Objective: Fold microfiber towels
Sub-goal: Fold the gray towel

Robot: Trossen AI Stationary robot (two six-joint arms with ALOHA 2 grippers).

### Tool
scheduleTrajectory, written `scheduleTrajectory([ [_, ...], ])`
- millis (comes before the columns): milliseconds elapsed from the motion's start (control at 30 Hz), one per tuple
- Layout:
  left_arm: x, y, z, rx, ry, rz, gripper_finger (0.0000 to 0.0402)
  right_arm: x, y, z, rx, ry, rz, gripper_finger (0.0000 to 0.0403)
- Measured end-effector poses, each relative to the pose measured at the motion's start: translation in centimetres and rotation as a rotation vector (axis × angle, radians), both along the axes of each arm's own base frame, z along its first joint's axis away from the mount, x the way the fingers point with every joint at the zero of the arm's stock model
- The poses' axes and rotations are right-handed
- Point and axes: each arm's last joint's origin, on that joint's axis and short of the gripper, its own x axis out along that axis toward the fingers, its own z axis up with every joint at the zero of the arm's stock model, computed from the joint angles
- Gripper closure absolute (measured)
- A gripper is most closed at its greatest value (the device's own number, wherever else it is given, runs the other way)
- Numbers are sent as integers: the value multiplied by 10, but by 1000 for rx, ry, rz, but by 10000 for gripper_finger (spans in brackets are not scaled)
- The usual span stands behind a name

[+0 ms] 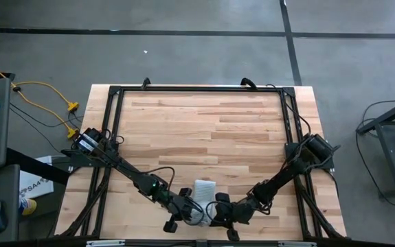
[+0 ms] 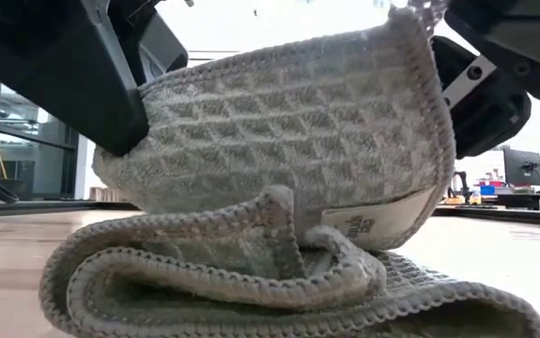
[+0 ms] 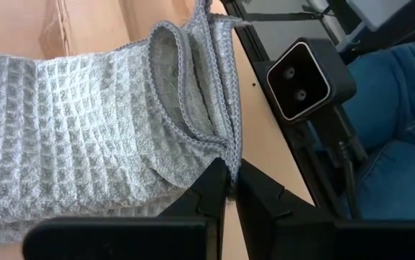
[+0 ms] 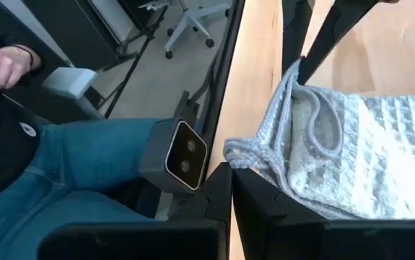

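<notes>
on the wooden table (image 1: 204, 130), grey-white waffle-textured towel (image 2: 288, 141) lies folded.

One microfiber towel (image 1: 204, 189) lies on the one wooden surface (image 1: 204, 123), near its front edge. Two dark arms reach to it, each ending in one pincer: the left pincer (image 3: 230, 189) and the right pincer (image 4: 230, 189), one at each side of the towel. One small camera (image 3: 307, 78) sits just off the surface's front edge. One person (image 4: 55, 180) sits beyond that camera.
</notes>
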Motion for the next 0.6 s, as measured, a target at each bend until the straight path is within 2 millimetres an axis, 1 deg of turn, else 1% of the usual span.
scheduleTrajectory([
  [133,0,0,0,5,-3,2,378,0,0,1,8,-3,5,399],
  [367,1,0,-3,13,2,7,378,-3,4,3,74,35,45,396],
  [467,1,0,-3,13,-2,11,378,-3,4,3,88,47,62,385],
  [600,2,0,-5,16,-3,9,378,-3,5,3,99,56,78,355],
])
